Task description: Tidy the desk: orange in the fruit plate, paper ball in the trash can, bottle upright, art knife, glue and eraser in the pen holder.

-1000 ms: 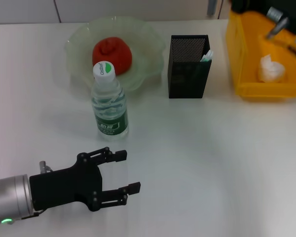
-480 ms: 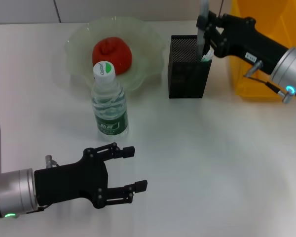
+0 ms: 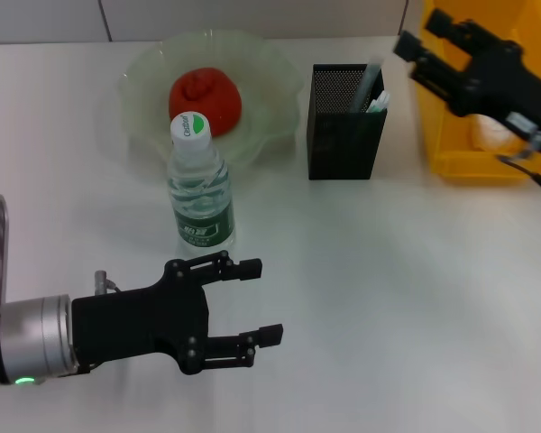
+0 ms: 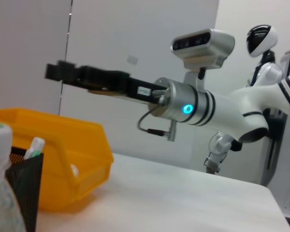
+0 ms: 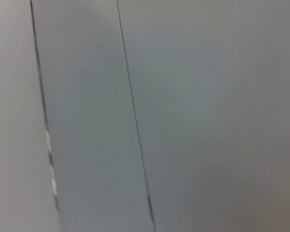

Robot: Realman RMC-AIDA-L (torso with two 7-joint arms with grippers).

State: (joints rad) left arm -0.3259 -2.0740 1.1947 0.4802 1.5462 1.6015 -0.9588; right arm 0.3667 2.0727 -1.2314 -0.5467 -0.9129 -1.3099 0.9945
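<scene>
The orange (image 3: 205,97) lies in the pale-green fruit plate (image 3: 275,72). In front of the plate, the bottle (image 3: 199,194) stands upright. A grey art knife (image 3: 371,77) and the white-green-tipped glue (image 3: 380,101) lean in the black mesh pen holder (image 3: 343,126). Above the near corner of the yellow trash can (image 3: 460,135), my right gripper (image 3: 426,34) hangs open and empty. The right arm mostly hides the paper ball. My left gripper (image 3: 260,300) hovers open over the table in front of the bottle. The eraser is out of view.
The left wrist view shows the trash can (image 4: 63,159), the pen holder (image 4: 24,188) and the right arm's gripper (image 4: 58,72) above them. Bare white tabletop (image 3: 415,298) spreads between both arms.
The right gripper has let go of the art knife, which now leans in the pen holder, and has drawn back right over the trash can. The left gripper has edged forward.
</scene>
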